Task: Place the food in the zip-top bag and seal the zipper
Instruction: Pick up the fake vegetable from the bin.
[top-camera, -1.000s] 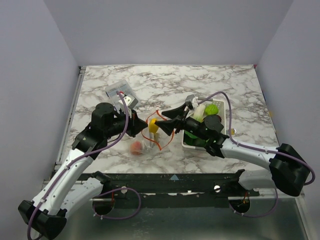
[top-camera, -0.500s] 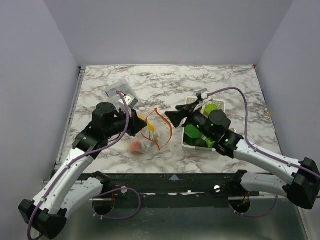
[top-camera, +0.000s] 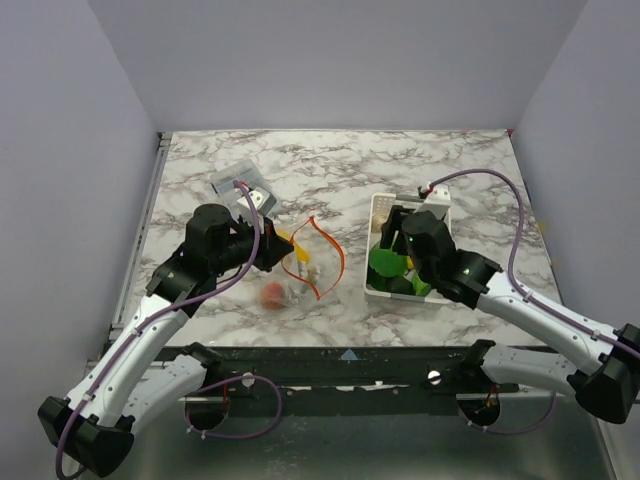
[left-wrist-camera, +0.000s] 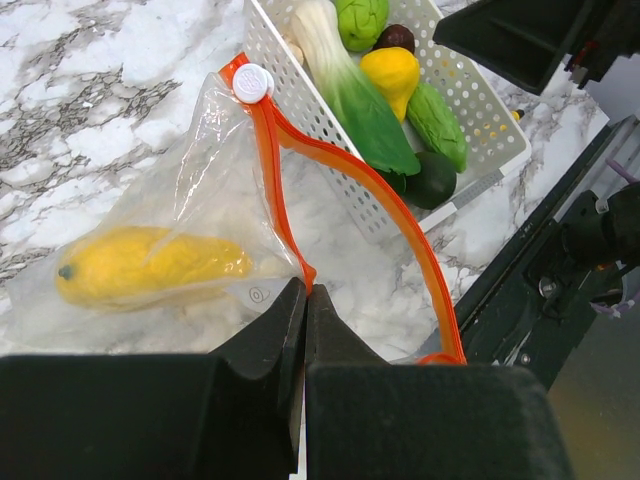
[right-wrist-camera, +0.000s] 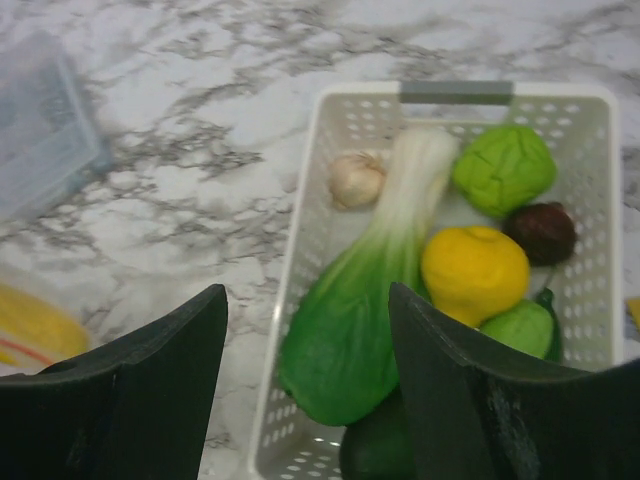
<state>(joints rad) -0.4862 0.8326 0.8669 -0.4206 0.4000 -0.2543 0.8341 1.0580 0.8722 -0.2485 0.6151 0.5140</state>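
Moved: right claw (right-wrist-camera: 305, 300) swung off the zip-top bag (left-wrist-camera: 215, 150); I see it released over the basket (right-wrist-camera: 296, 240).
Left claw (left-wrist-camera: 305, 295): clenched on the zipper (left-wrist-camera: 352, 180).
Basket: 3 o'clock of bag.

Left arm bent, reaching forward-right, left claw (left-wrist-camera: 305, 290) pinched tight on zipper (left-wrist-camera: 277, 180). Right arm stretched forward, wrist angled down, right claw (right-wrist-camera: 305, 300) spread apart, holding nothing.

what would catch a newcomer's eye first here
A clear plastic zip-top bag with an orange-red strip stands open mid-table, its rim pinched by the left hand, a yellow toy food inside. To its right, the open right hand hovers over a white perforated basket of toy vegetables.
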